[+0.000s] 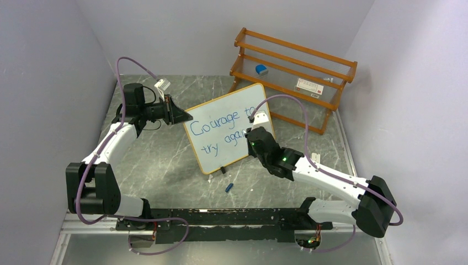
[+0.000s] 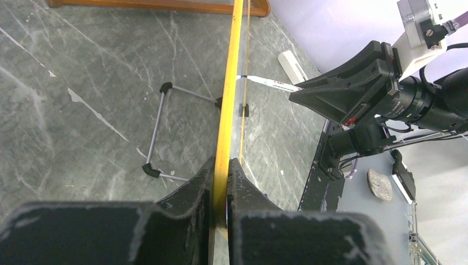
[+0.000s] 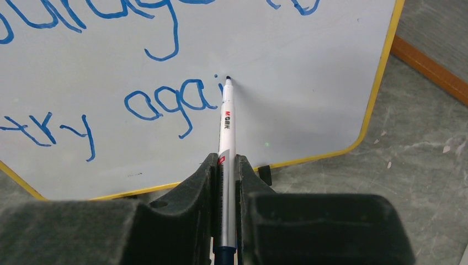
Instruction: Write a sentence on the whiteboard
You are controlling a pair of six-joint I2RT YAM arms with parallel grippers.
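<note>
My left fingers [image 2: 190, 193] clench the whiteboard [image 2: 226, 110] edge; right fingers [image 3: 193, 185] grip the marker [image 3: 226, 127]. The sentence [image 3: 165, 102] reads "Courage to try agai", centre frame; final "n" outstanding.

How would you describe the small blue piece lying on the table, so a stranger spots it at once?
Find the whiteboard standing on the grey marbled table. Just in front of its lower edge, towards the near table edge, lies a small blue piece, perhaps a marker cap. Unlike the black clip foot nearby, it is blue, loose and clear of the board.
</note>
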